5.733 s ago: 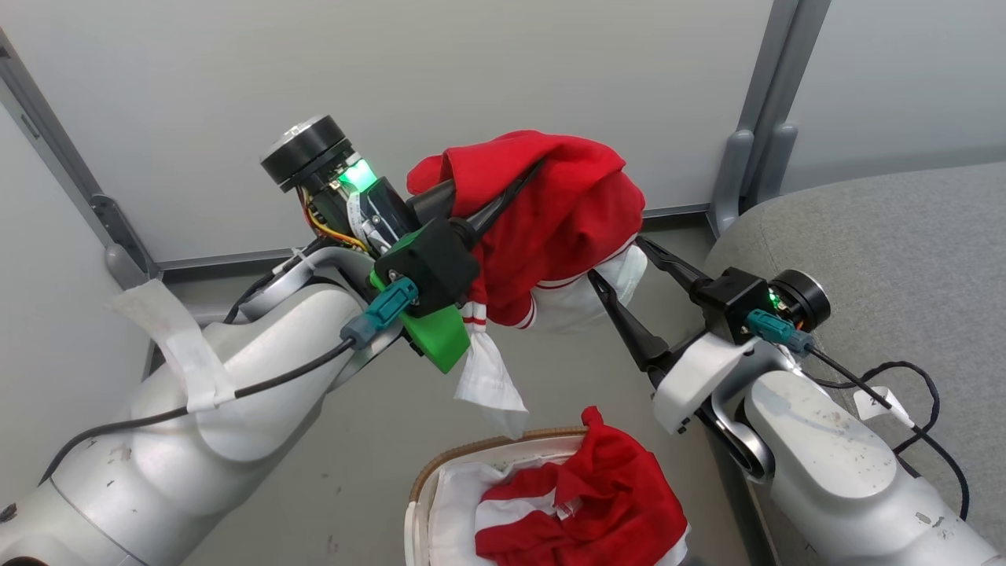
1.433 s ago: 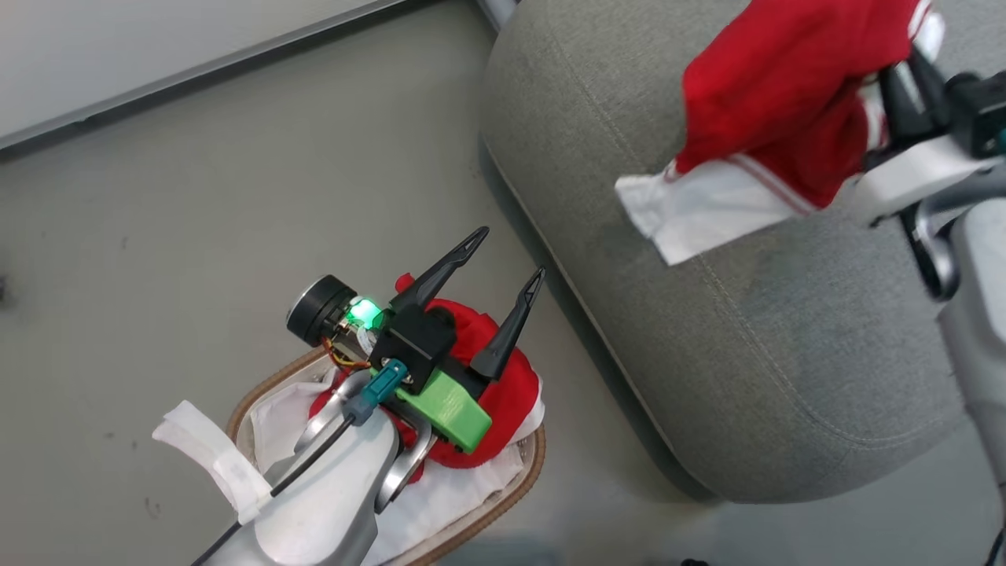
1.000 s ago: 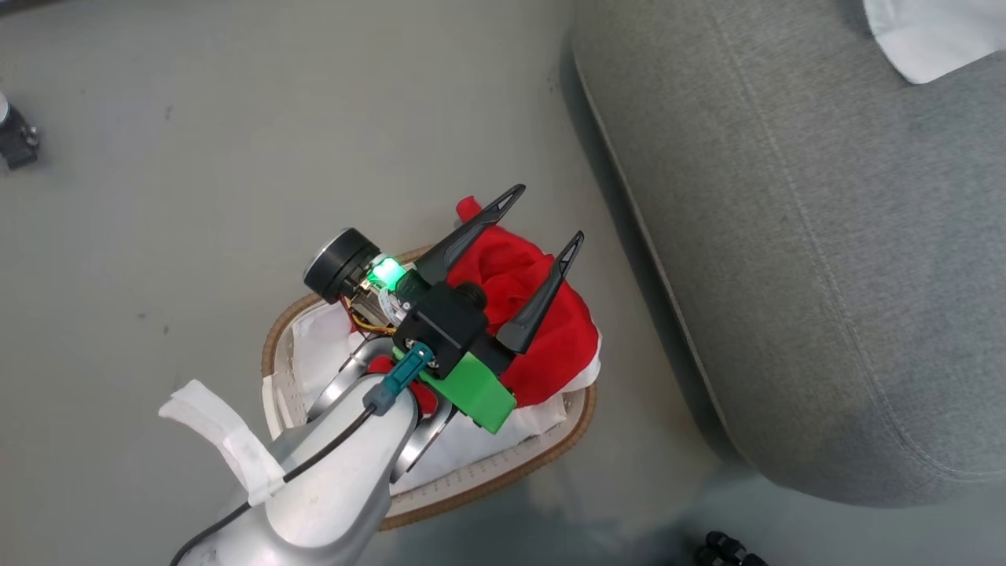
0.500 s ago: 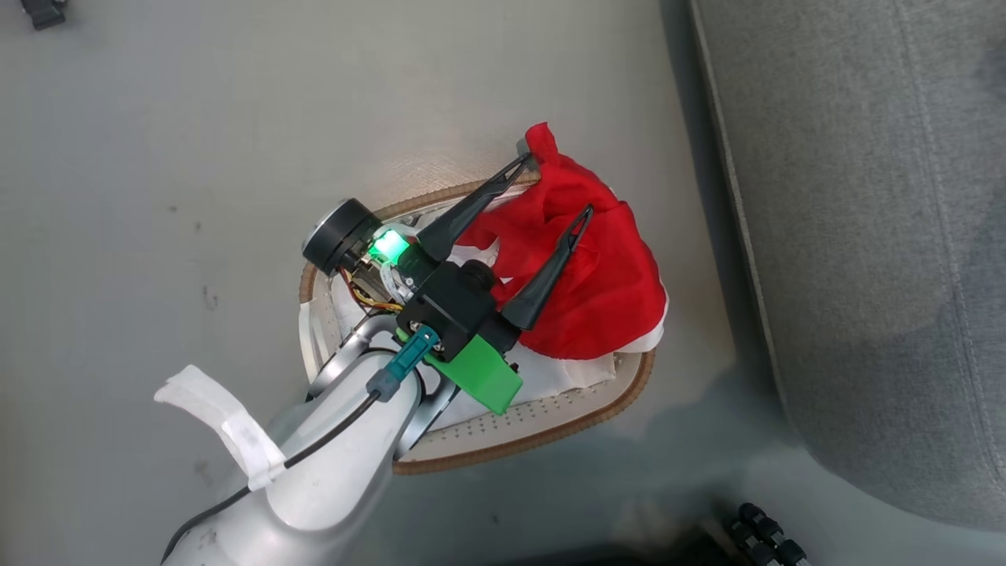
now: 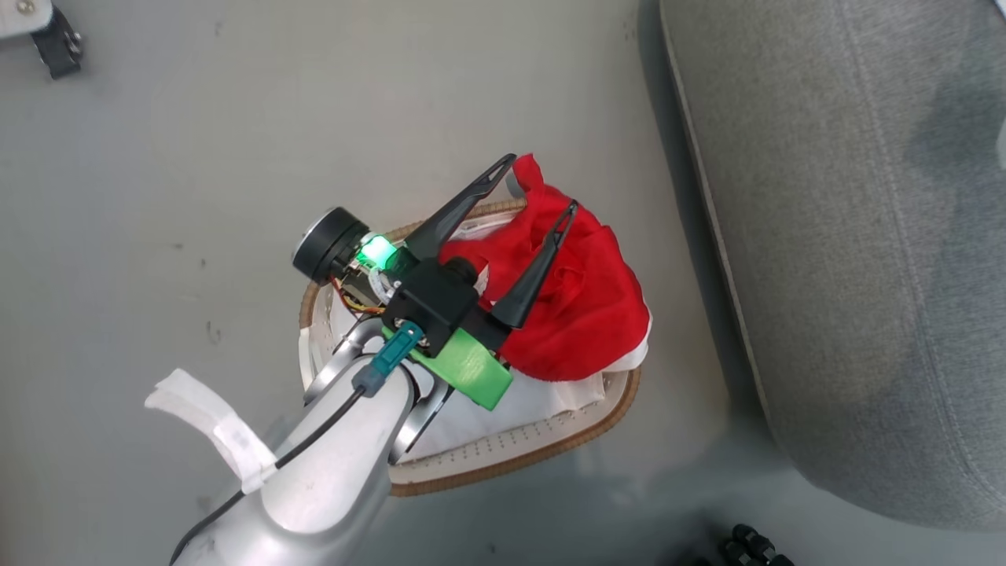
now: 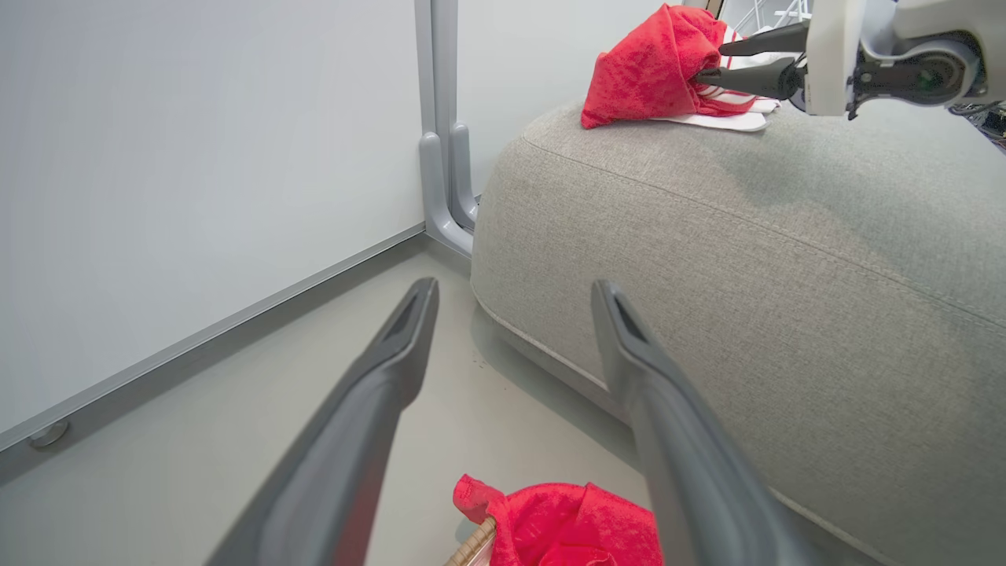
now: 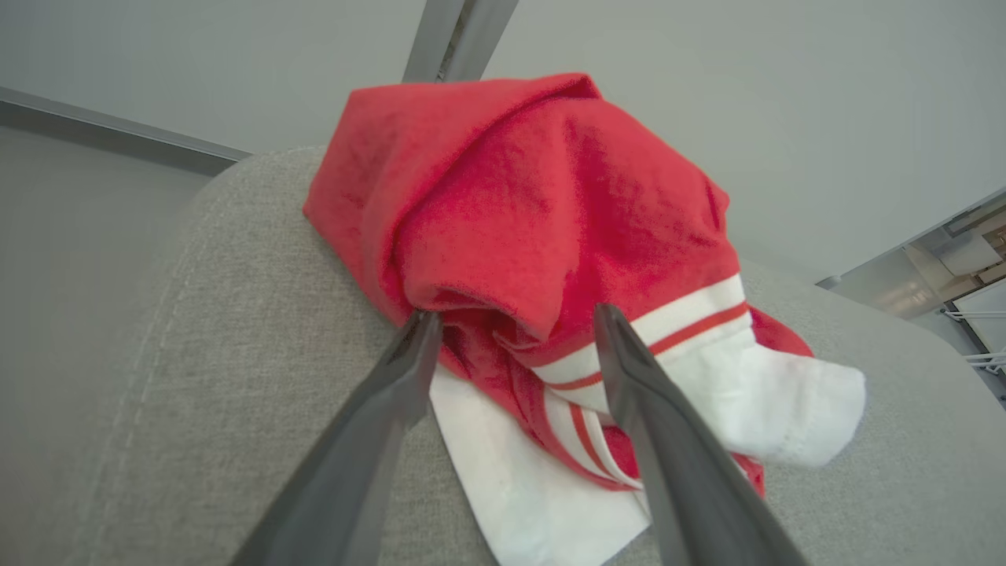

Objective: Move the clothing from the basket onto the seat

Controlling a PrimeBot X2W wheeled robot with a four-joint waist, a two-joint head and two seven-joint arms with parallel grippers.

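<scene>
The basket [image 5: 511, 464], beside the seat [image 5: 849, 236], held a heaped red garment [image 5: 581, 314] on its white liner [image 5: 542, 401]. The left gripper [image 5: 542, 181] hung over it, fingers spread, holding nothing. The wrist views added a second garment [image 7: 550, 212] lying on the seat; the right gripper [image 7: 515, 313] was parted, tips against the cloth.

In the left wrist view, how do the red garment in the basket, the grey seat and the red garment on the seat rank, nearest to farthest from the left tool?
1. Red garment in the basket: just below the left tool.
2. Grey seat: ahead, to the right.
3. Red garment on the seat: far upper right, on top.
</scene>
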